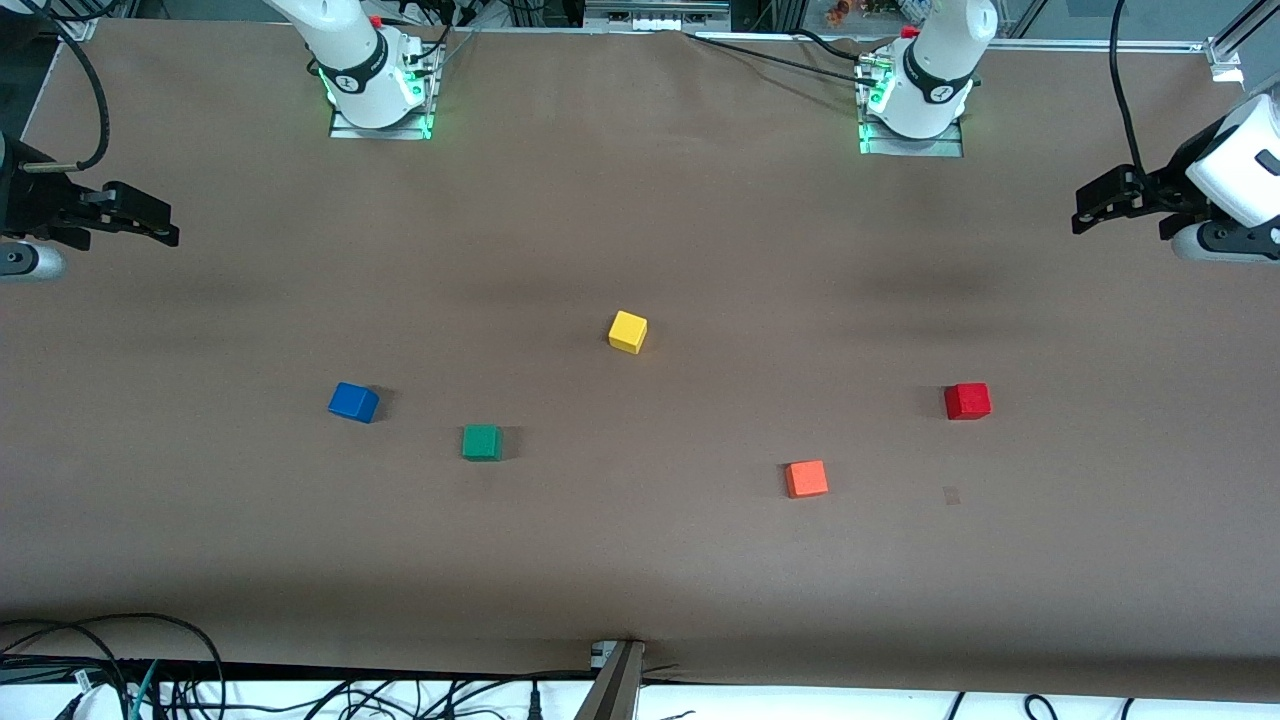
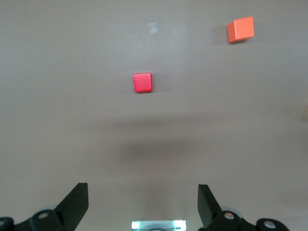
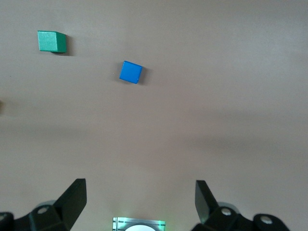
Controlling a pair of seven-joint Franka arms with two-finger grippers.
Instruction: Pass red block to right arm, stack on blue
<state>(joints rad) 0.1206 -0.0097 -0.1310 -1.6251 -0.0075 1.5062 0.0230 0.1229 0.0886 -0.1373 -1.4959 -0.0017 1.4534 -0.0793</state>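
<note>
A: Red block sits alone on the tabletop toward the left arm's end; the orange block is near it, closer to the front camera.

B: And the blue block?

A: Right arm's end, green block nearby, yellow block mid-table. Left hand and right hand hang at the edges, fingers apart, gripping nothing, arms partly cut off.

Red block and blue well apart

No readable text, labels, brands or numbers anywhere in any view.
</note>
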